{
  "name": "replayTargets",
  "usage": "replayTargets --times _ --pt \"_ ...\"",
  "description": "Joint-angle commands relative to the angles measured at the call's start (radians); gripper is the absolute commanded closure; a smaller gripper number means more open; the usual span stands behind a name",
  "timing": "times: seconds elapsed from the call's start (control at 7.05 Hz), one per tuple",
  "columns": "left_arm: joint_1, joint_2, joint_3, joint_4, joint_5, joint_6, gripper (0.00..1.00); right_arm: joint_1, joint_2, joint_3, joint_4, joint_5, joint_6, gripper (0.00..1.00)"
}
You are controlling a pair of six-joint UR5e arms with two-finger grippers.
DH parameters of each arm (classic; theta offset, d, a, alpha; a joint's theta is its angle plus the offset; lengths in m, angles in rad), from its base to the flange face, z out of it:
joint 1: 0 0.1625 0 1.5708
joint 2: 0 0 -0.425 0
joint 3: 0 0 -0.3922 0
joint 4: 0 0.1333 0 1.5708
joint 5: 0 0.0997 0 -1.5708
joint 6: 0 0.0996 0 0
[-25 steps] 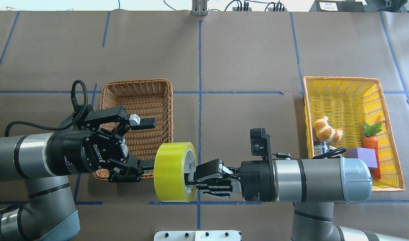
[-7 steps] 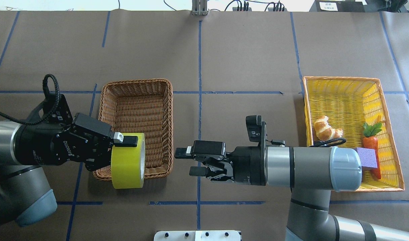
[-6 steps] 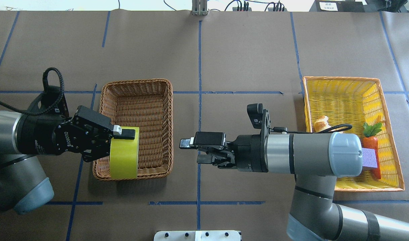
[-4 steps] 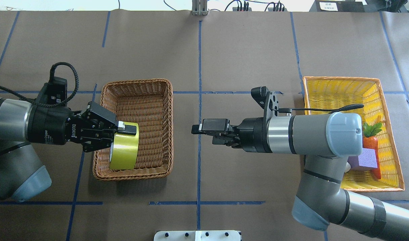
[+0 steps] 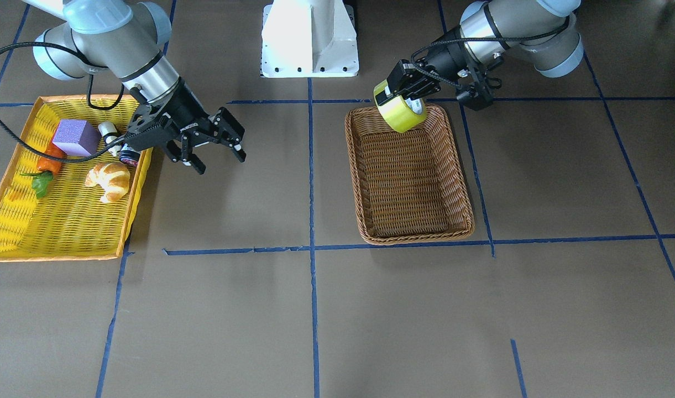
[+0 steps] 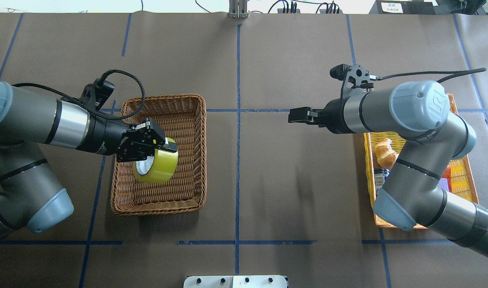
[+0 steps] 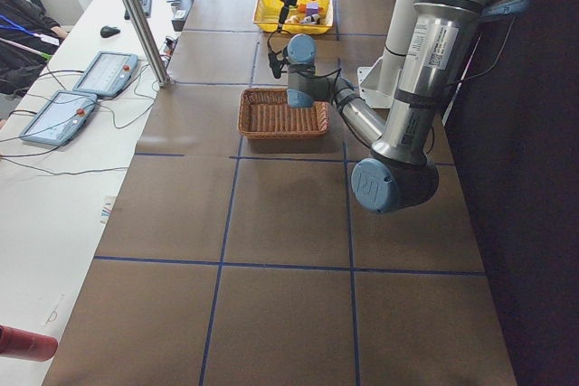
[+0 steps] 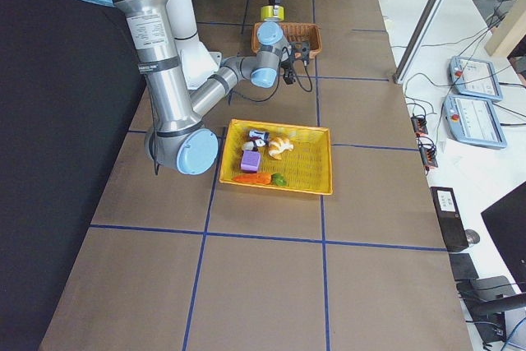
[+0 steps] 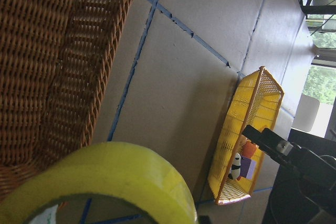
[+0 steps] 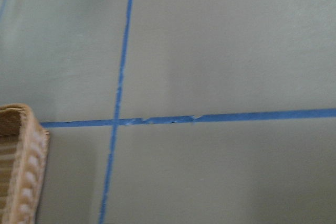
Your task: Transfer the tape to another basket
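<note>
The yellow-green tape roll (image 6: pixel 159 167) hangs tilted over the inside of the brown wicker basket (image 6: pixel 200 160), toward its left side. My left gripper (image 6: pixel 160 153) is shut on the roll's wall, one finger outside and one inside the core. In the front view the tape (image 5: pixel 402 112) is above the basket's (image 5: pixel 414 239) end nearest the robot, held by the left gripper (image 5: pixel 406 95). The left wrist view shows the roll (image 9: pixel 110 179) and the basket wall (image 9: pixel 47 51). My right gripper (image 5: pixel 220 160) is open and empty beside the yellow basket; overhead it (image 6: pixel 299 116) points left.
The yellow mesh basket (image 5: pixel 55 235) at the robot's right holds a croissant (image 5: pixel 109 179), a purple block (image 5: pixel 74 137), a carrot (image 5: pixel 45 165) and a small dark jar. The right arm's elbow (image 6: pixel 419 120) hangs over it. The robot's white base (image 5: pixel 309 38) stands between the arms.
The tape passed from the right gripper to the left. The left gripper carried it left, then over the wicker basket. The right gripper let go and drew back toward the yellow basket.
</note>
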Motion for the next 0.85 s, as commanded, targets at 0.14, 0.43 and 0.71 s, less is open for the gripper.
replayTargets --times 0.14,0.43,0.71 --pt "0.003 -0.052 0.051 0.252 0.072 0.258 1.00 0.129 -0.001 -0.004 -0.279 0.025 -0.381 0.00" --pt "0.029 -0.117 0.126 0.349 0.134 0.348 1.00 0.263 -0.006 -0.006 -0.412 0.140 -0.540 0.00" --pt "0.052 -0.148 0.159 0.487 0.193 0.518 1.00 0.372 -0.007 -0.003 -0.564 0.241 -0.687 0.00"
